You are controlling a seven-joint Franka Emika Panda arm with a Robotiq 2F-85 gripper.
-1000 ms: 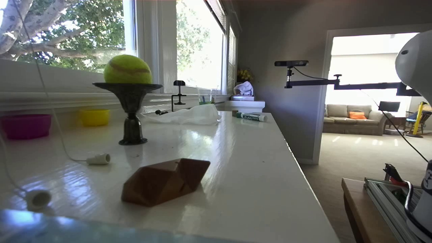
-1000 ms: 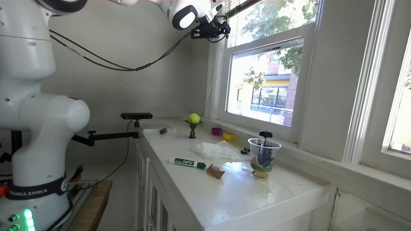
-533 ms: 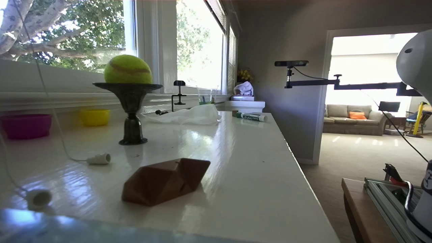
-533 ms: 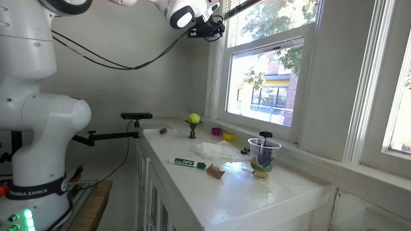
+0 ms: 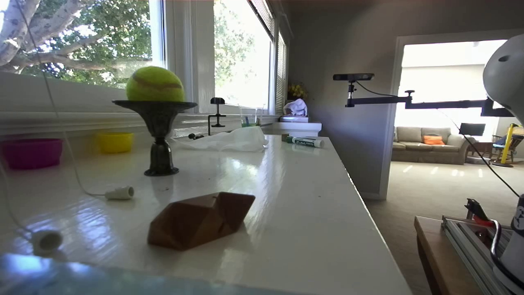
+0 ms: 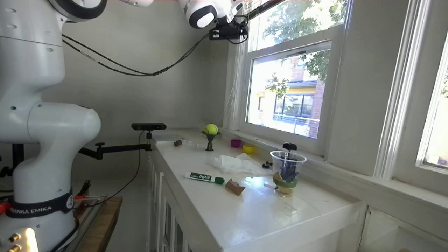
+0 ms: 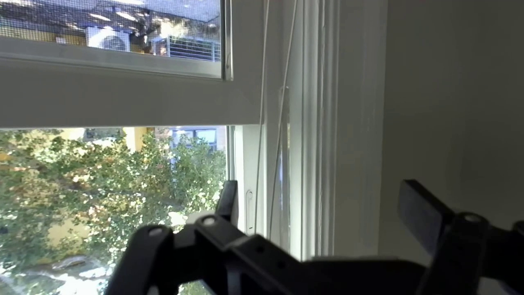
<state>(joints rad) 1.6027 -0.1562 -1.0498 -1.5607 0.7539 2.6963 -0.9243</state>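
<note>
White counter [image 6: 260, 218] gleams beneath the bright window [image 6: 288, 92].

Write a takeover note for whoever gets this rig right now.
Gripper: jaws open, holding nothing, raised above counter height near the window.
Beyond the jaws in the wrist view: two thin cords hanging at the window's side; how far off, I cannot tell.
On the counter: tennis ball on its dark stand, marker lying flat, clear cup upright.
Done: gripper up by the window, jaws spread.
Left: any grasp; none is made yet.
</note>
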